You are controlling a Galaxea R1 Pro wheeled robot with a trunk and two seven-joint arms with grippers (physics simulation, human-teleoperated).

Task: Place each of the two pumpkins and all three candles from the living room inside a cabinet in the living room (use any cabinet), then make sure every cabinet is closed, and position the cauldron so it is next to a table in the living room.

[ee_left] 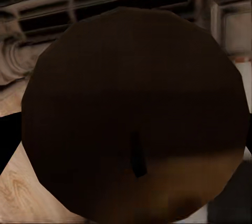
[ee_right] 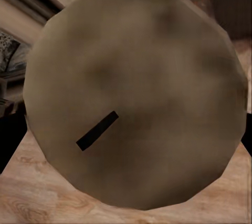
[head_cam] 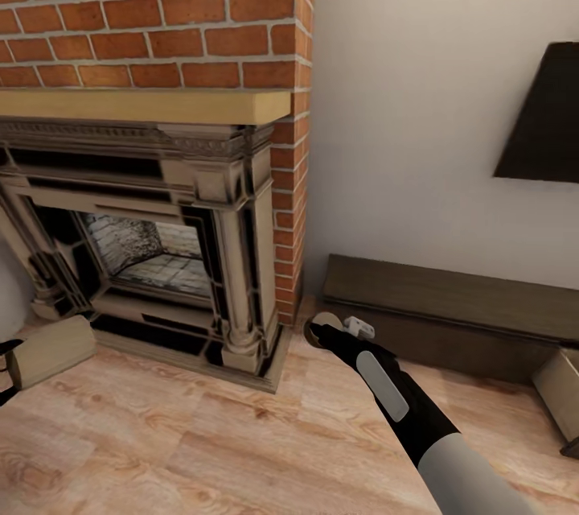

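**Two candles, one in each pincer**

Two candles are held, one per arm. The right pincer pinches a beige candle whose round top with its dark wick faces the wrist camera. The left pincer's candle looks dark, in shadow. One low dark cabinet runs along the wall beside one brick fireplace, above the wooden floor.

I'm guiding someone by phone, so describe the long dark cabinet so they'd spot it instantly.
Find the brick fireplace; right of it runs a plain pale wall. On the floor along the foot of that wall lies the cabinet, a long, low dark-brown wooden unit, the one dark piece there.
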